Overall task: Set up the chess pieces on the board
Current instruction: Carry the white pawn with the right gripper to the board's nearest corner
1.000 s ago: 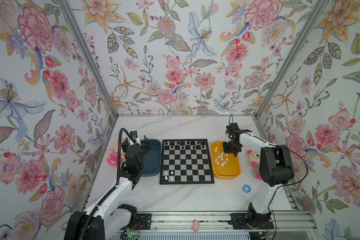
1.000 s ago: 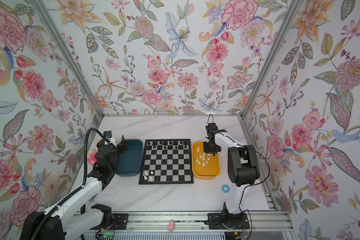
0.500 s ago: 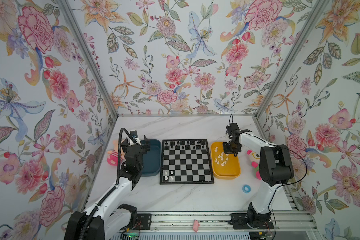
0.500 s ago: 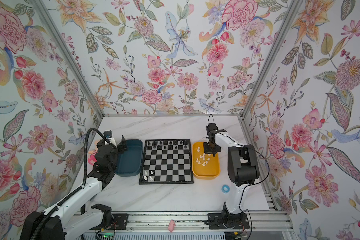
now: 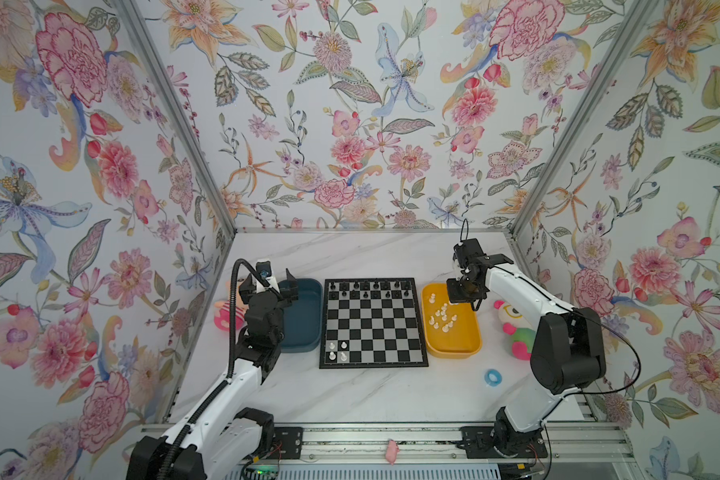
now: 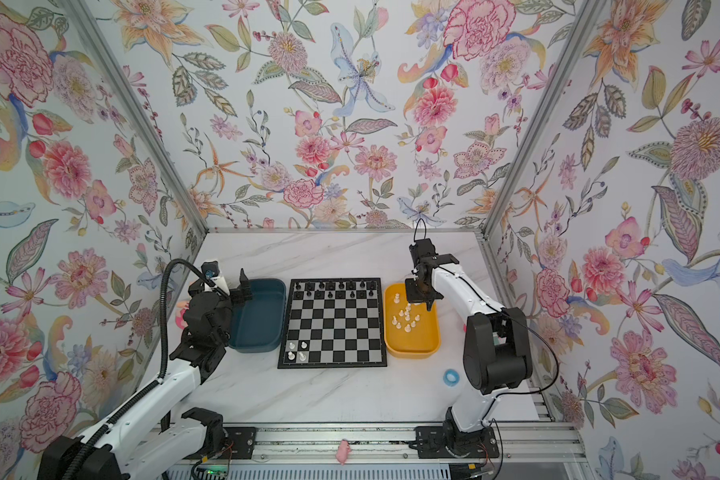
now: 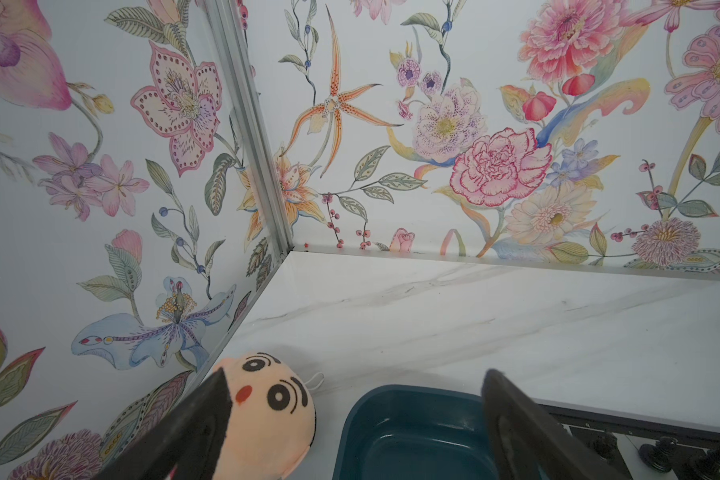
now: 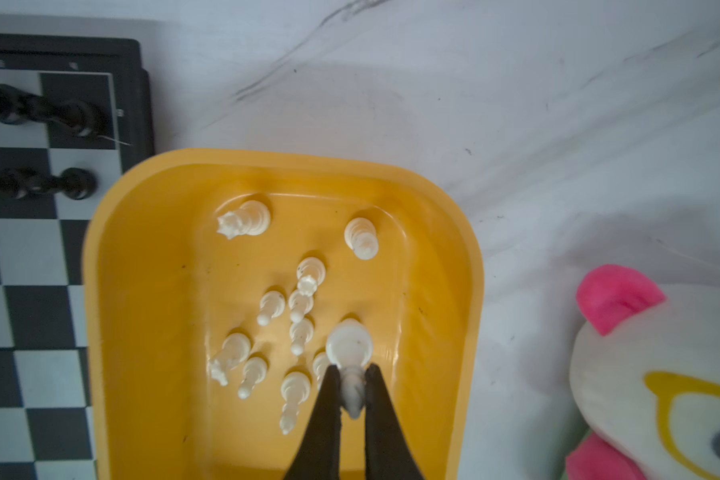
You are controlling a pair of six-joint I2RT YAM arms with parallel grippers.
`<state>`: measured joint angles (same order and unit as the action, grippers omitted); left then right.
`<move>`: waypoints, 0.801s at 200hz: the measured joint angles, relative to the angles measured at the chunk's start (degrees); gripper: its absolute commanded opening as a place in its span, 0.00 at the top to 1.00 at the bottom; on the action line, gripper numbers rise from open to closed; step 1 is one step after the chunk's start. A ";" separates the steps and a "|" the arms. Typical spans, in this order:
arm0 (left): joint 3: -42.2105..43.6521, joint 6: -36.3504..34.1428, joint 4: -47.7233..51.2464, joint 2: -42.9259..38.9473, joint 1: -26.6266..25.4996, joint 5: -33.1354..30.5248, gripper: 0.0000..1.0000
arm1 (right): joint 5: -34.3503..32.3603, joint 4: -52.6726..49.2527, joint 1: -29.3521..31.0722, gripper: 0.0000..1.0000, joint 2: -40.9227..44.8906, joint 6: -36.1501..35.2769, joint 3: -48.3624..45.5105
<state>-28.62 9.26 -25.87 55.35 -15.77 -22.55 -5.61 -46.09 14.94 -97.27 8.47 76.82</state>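
Right fingers [image 8: 328,399] clamped on a white chess piece [image 8: 349,347] in the yellow tray [image 8: 100,291]
Left fingers [image 7: 512,419] spread apart above teal tray [image 7: 391,436]; board [image 5: 373,328] lies between both trays on the counter [image 5: 350,390]

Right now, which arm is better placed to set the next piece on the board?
Right. The right gripper is shut on a white piece at the yellow tray; the left gripper is open, empty.

Our marble table [image 5: 350,257] carries, left to right, a pink plush [image 5: 223,318], teal tray [image 5: 304,328], the board [image 5: 373,332], yellow tray [image 5: 454,347] and white plush [image 5: 512,320], with a blue ring [image 5: 492,377] nearer right.
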 measured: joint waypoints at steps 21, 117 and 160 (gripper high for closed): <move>0.66 -0.24 0.00 -1.14 0.00 0.00 0.04 | -0.92 -2.86 3.89 0.97 2.21 0.92 2.56; 2.86 -0.92 0.22 -7.67 0.00 0.04 0.03 | 2.58 -8.83 31.19 0.99 -7.30 6.36 14.62; 4.44 -0.92 0.52 -11.61 0.00 0.00 0.03 | 6.73 -9.44 37.83 1.00 -14.95 7.26 18.40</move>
<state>-24.18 8.34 -25.34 43.75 -15.77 -22.55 1.13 -55.53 52.77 -112.22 15.73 95.22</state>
